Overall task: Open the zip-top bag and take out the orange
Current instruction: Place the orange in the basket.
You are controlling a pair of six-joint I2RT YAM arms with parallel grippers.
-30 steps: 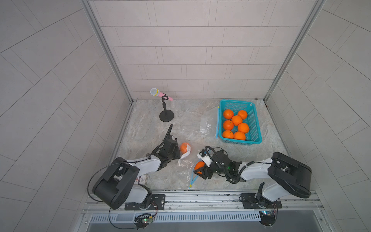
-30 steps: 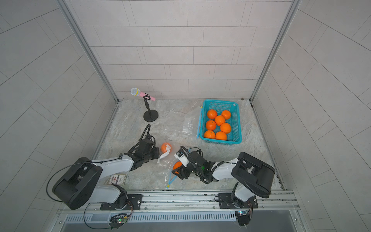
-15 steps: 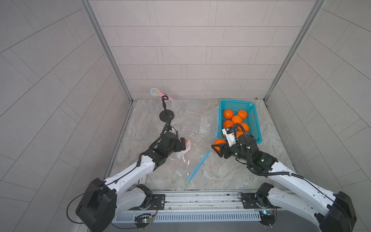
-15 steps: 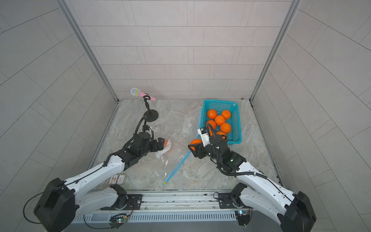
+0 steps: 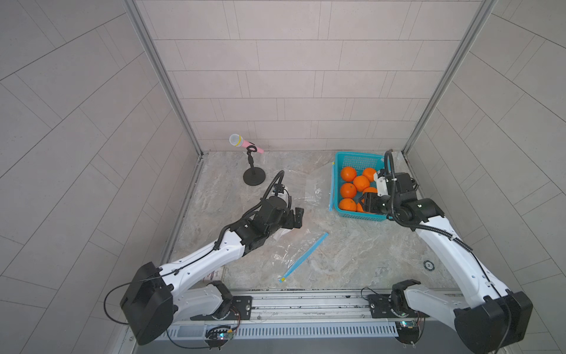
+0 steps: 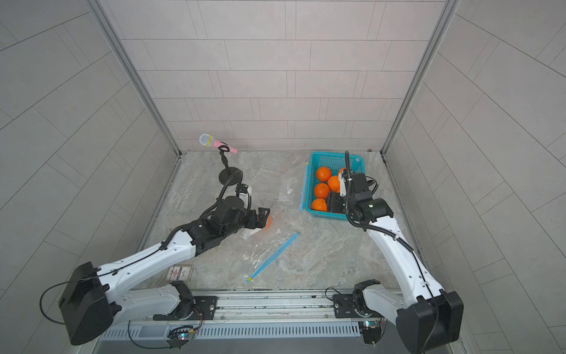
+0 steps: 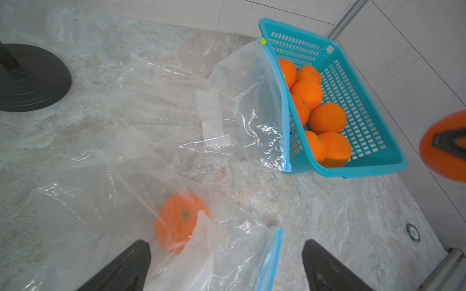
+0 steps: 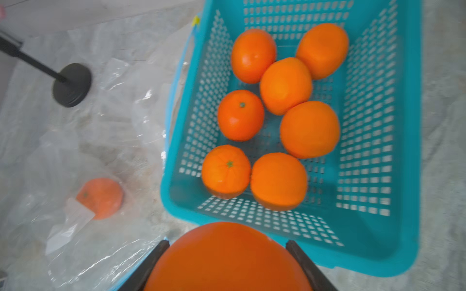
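Since the earlier frame the right gripper (image 8: 225, 245) has swung from the table left of the basket to above its near rim, and the left gripper (image 7: 224, 252) has let go of the film. The right fingers (image 8: 147, 264) are clamped on the held orange (image 8: 227, 267), one each side of its middle, and the fruit fills the gap. The left fingers (image 7: 121, 269) are spread wide with nothing between them, hovering over the zip-top bag (image 7: 75, 201).

The bag lies crumpled centre-left with its blue zip strip (image 5: 306, 254) on the right side. A second orange (image 7: 180, 221) sits under clear film there; can't tell which bag it is in. The teal basket (image 5: 361, 218) is far right, with seven loose oranges (image 8: 285, 85) inside. Another clear bag (image 7: 227, 105) leans on its left wall. A mic stand (image 5: 254, 177) is far left.

Handling: the orange is probably firm, round and smooth-skinned — it rolls if dropped, so hold it at the widest girth and release low. The film looks thin, floppy and slick — pinch the stiffer zip strip or a corner, not mid-panel.
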